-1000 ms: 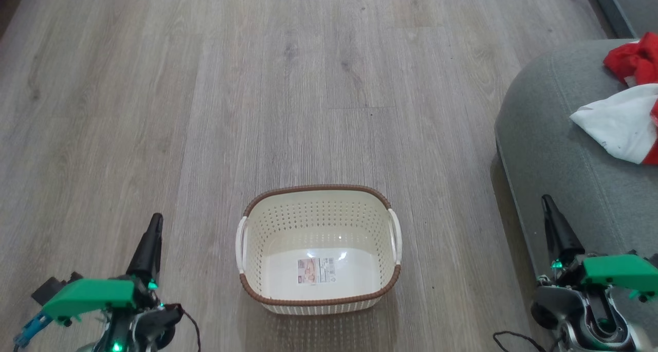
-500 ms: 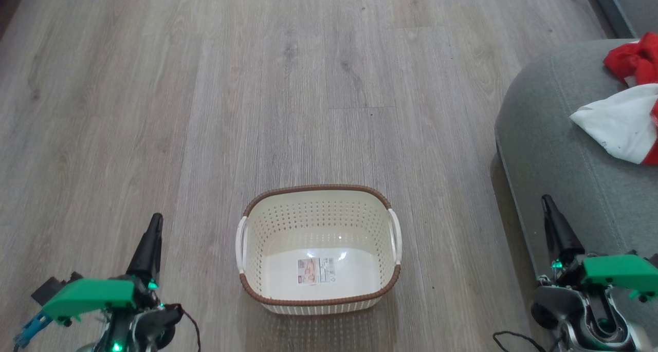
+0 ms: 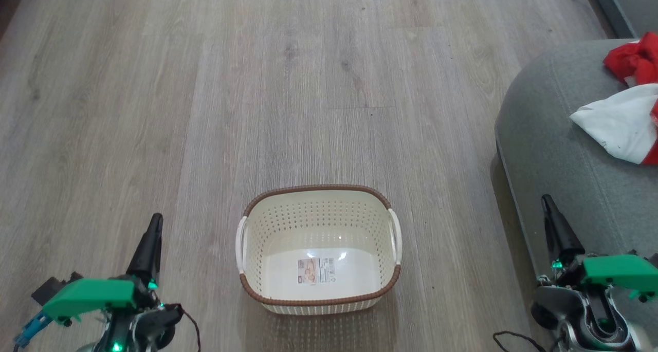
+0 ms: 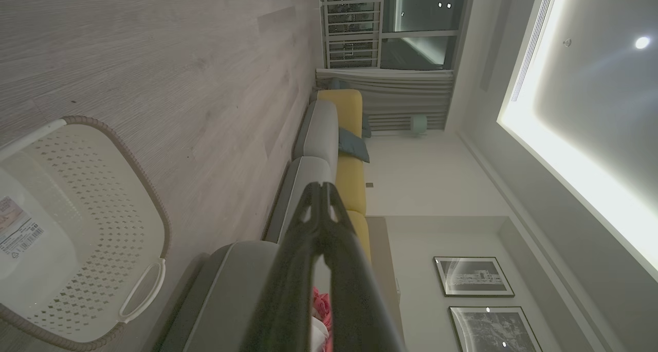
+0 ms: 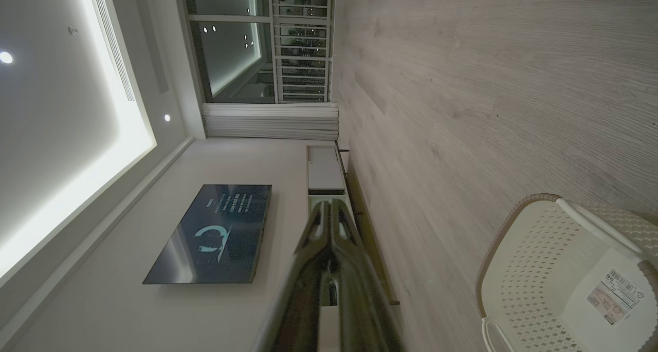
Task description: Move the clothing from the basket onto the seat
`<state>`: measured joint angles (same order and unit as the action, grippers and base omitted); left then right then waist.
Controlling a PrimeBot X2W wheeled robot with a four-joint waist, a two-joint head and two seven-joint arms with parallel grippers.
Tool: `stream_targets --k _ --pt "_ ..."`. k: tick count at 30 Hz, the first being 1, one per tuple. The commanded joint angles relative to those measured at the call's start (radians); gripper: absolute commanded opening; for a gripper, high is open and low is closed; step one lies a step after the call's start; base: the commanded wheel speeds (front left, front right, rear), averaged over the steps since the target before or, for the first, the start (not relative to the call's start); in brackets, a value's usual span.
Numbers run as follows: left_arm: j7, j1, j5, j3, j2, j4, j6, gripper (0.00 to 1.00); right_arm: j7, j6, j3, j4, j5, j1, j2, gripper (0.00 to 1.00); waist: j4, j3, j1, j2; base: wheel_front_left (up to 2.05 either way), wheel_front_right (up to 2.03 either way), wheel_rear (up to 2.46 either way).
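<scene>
The cream basket (image 3: 241, 254) with a brown rim stands on the wood floor, holding just a label sticker; it also shows as the basket (image 4: 144, 192) and the basket (image 5: 519, 249). The red and white clothing (image 3: 624, 115) lies on the grey-green seat (image 3: 545, 136) at the right edge; a bit of clothing (image 4: 321, 311) peeks behind my left fingers. My left gripper (image 3: 156, 219) hangs shut and holding nothing, left of the basket. My right gripper (image 3: 546, 200) is shut with nothing in it, at the seat's front edge. Left gripper (image 4: 322, 186) and right gripper (image 5: 329, 203) are far apart.
Wood floor (image 3: 308, 85) stretches ahead and to the left. A long grey and yellow sofa (image 4: 329, 131) runs along the wall. A wall screen (image 5: 216, 234) and a low cabinet (image 5: 324, 167) are across the room.
</scene>
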<state>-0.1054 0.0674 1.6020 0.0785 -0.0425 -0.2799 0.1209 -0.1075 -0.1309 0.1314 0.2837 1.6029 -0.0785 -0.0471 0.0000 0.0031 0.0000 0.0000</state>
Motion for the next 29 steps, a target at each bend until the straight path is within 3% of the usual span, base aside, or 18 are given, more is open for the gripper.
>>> stream_targets --k 1,29 --pt "-0.008 0.041 0.007 0.035 -0.008 0.035 0.01 0.0 -0.006 0.0 -0.018 -0.039 0.006 -0.029 -0.003 0.0 0.0 0.0 0.0 0.0 0.0 0.0 0.0" --pt "-0.008 0.041 0.007 0.035 -0.008 0.035 0.01 0.0 -0.006 0.0 -0.018 -0.039 0.006 -0.029 -0.003 0.0 0.0 0.0 0.0 0.0 0.0 0.0 0.0"
